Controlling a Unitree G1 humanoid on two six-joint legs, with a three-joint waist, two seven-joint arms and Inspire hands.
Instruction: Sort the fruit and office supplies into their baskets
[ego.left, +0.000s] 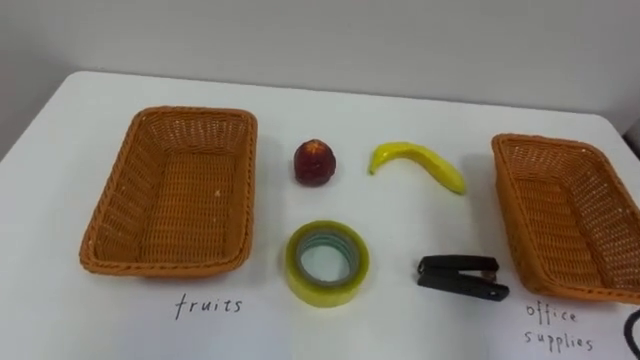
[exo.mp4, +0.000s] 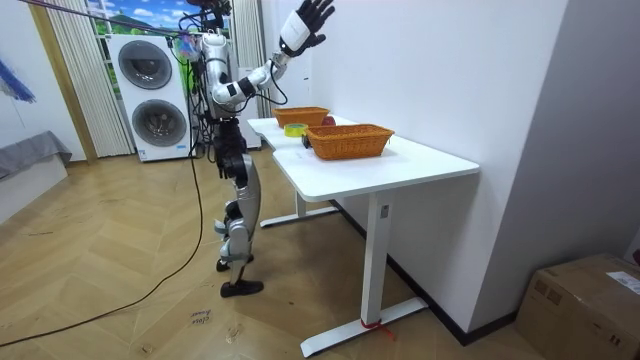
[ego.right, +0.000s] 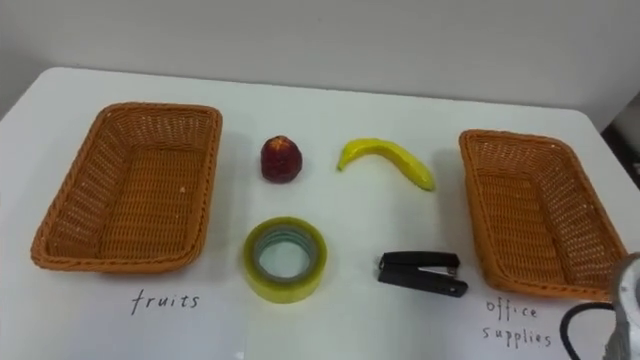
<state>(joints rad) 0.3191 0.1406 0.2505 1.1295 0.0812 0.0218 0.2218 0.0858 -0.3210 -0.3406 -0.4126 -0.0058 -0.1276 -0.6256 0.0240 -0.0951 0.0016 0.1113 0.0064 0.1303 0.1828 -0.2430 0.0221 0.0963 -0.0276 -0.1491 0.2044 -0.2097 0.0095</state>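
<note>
Standing at white table (ego.left: 400, 225), right hand (exo.mp4: 308, 20) raised high, fingers spread. Apple (ego.left: 314, 161), banana (ego.left: 420, 163), tape roll (ego.left: 327, 263), black stapler (ego.left: 462, 277) lie between fruits basket (ego.left: 112, 205) and office-supplies basket (ego.left: 545, 143).

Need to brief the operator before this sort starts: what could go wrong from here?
1. The tape roll lies nearer the fruits basket than the office supplies basket, so it could land in the wrong one.
2. The stapler lies flat and low beside the office supplies basket; a grasp may slip or shove the basket.
3. The apple may roll if nudged.
</note>
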